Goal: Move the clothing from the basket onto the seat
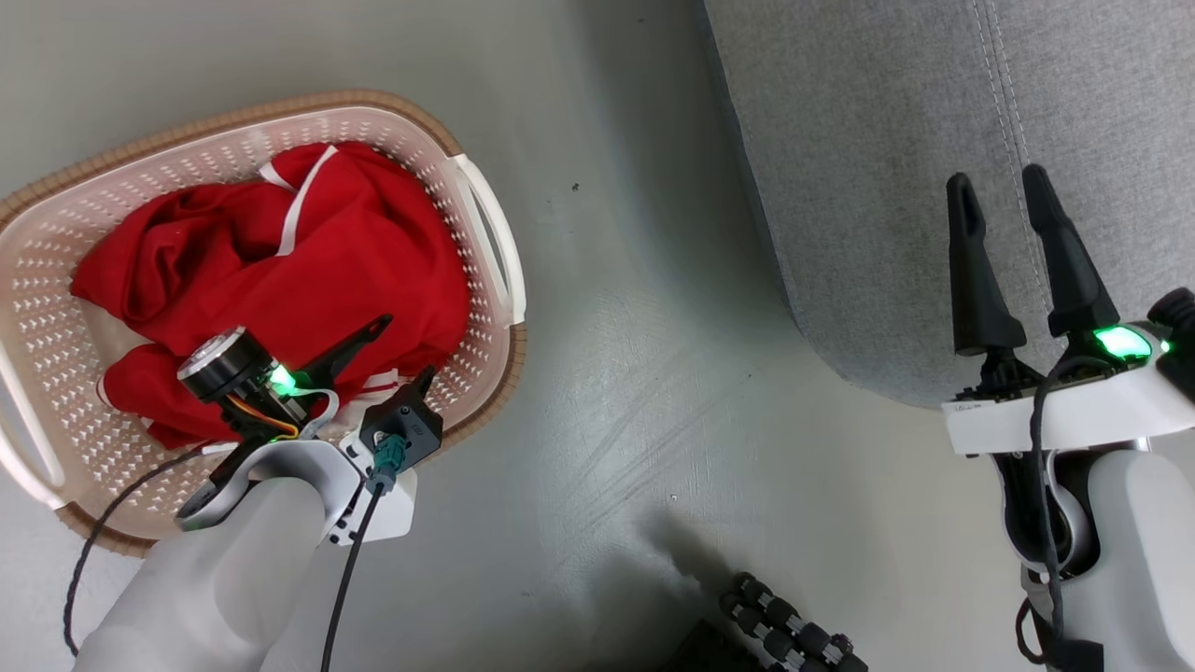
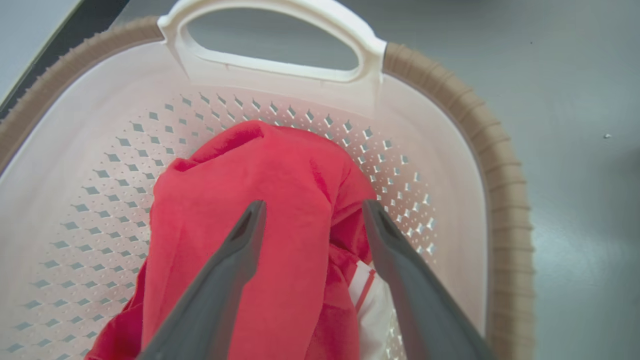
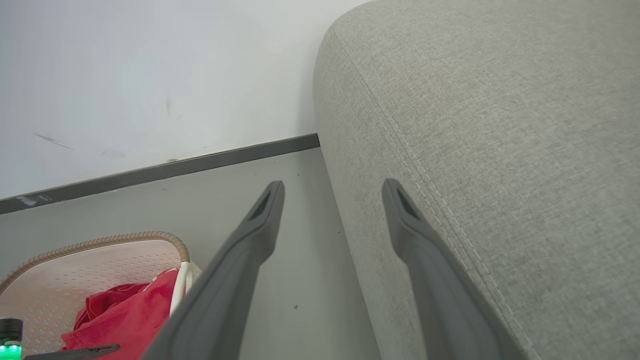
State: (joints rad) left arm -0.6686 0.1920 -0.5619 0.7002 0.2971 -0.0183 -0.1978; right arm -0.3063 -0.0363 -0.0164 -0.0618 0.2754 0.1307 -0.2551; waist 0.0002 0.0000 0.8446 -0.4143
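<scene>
Left wrist view: clothing (image 2: 280,200) lies between spread fingers (image 2: 240,255).

Clothing (image 1: 280,271) in basket (image 1: 56,233); seat (image 1: 887,140) well right across floor (image 1: 635,373)

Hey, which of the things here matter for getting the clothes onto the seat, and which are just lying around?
Part of the job: clothing, basket, seat, left gripper open over the clothing, right gripper open near the seat.
Just lying about: black ribbed object on the floor, dark skirting strip under the wall.
</scene>
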